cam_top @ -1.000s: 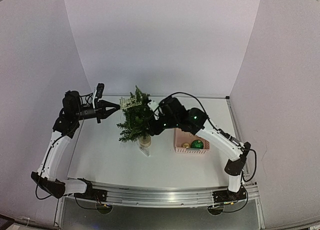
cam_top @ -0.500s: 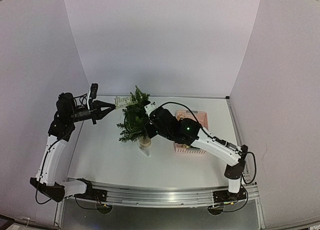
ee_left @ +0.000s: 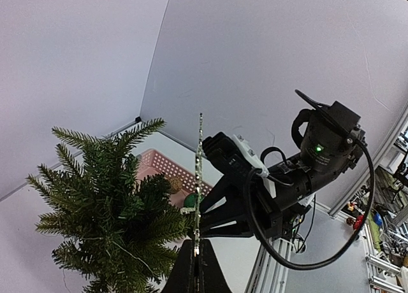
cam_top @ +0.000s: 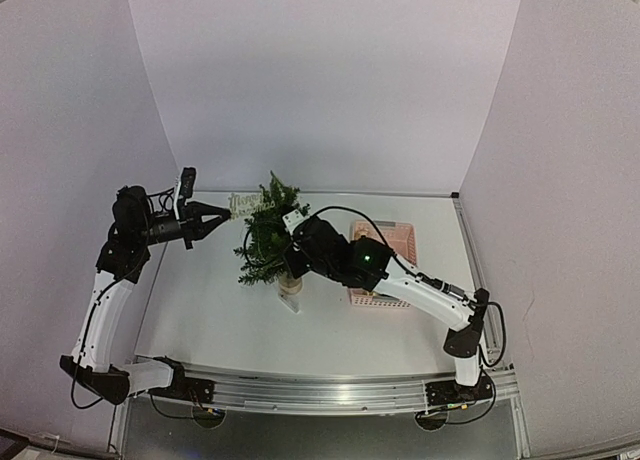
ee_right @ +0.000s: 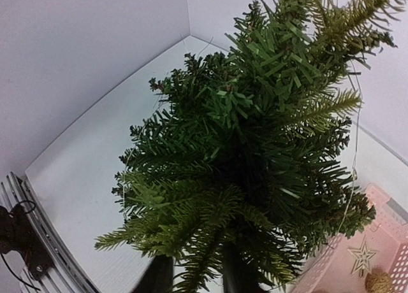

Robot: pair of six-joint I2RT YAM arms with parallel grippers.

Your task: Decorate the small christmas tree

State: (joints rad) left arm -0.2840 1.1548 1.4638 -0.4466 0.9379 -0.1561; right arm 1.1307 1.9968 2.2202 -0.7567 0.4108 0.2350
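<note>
small christmas tree stands upright mid-frame in the top view on the table, with the pink basket just right of it, mostly under the right arm. left gripper sits left of the tree, fingers clamped on a pale glittery ornament whose far end reaches the upper branches, contact unclear. right gripper is pushed into the lower branches near the trunk, fingers part-way apart with foliage between them, can't tell if they grip anything
</note>
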